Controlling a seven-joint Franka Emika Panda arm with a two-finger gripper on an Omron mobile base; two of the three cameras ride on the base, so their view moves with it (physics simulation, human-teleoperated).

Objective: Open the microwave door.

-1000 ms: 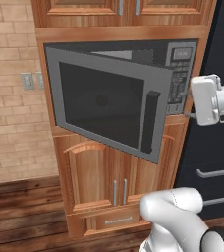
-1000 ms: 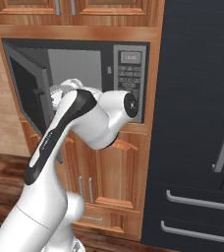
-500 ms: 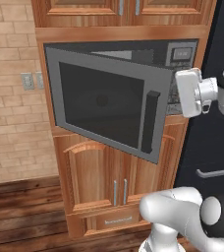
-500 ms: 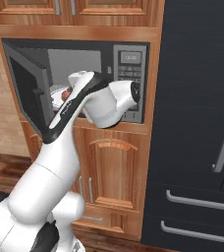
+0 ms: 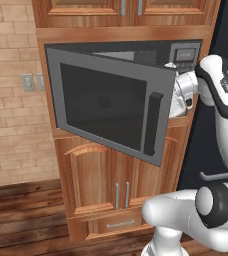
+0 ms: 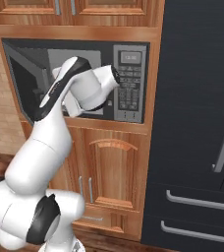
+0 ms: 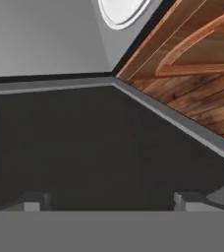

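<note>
The microwave [image 5: 185,54] sits built into the wooden cabinet wall, its keypad [image 6: 128,84] at the right. The microwave door [image 5: 106,105], grey with a dark window, stands swung out to the left on its left hinge, and the black bar handle [image 5: 152,123] is near its free edge. My white hand [image 5: 179,94] is just behind that free edge, at the cavity's mouth. In the hand view my gripper [image 7: 111,201] is open and holds nothing. Its fingertips [image 7: 33,201] point at the door's dark inner face [image 7: 94,142], with the white turntable [image 7: 124,9] beyond.
Arched wooden cabinet doors [image 5: 102,175] are below the microwave and more cabinets [image 6: 74,9] above. A tall dark fridge [image 6: 202,123] with bar handles stands at the right. A brick wall with an outlet [image 5: 28,82] is on the left, over a wooden floor.
My hand has swung left from in front of the fridge side to behind the door's free edge. The door stands open at much the same angle. The jaws have stayed open.
</note>
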